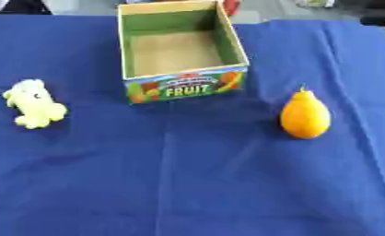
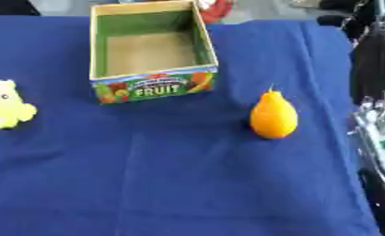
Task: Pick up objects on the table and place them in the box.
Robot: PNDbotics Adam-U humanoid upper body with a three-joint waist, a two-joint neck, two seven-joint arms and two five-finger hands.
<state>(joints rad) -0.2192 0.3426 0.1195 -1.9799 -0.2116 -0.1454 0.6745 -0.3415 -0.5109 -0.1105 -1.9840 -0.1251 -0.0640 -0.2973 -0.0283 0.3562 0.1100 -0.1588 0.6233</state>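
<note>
Open cardboard box (image 1: 184, 87) sits at far centre of the table, top open, green inner walls, tan floor, nothing visible inside. Near face has a colourful fruit print with the word "FRUIT" in yellow capitals; a smaller line of writing above it is too blurred to read. Box is turned slightly askew to the table edge.

Orange pear-shaped fruit (image 1: 305, 116) is to the right of the box and a bit nearer, stem end pointing far, well apart from the box, on the cloth. Pale yellow plush toy (image 1: 34, 103) lies at the left, about level with the box front, also well apart from it; dark spots on its far part, shape otherwise unclear.

Everything rests on a blue tablecloth (image 1: 195, 184) with a few fold creases.

Right eye view shows black and silver robot structure (image 2: 377, 120) along the right edge; whether that is the right hand, cannot tell. Neither hand is visible, so finger state can't be given.
</note>
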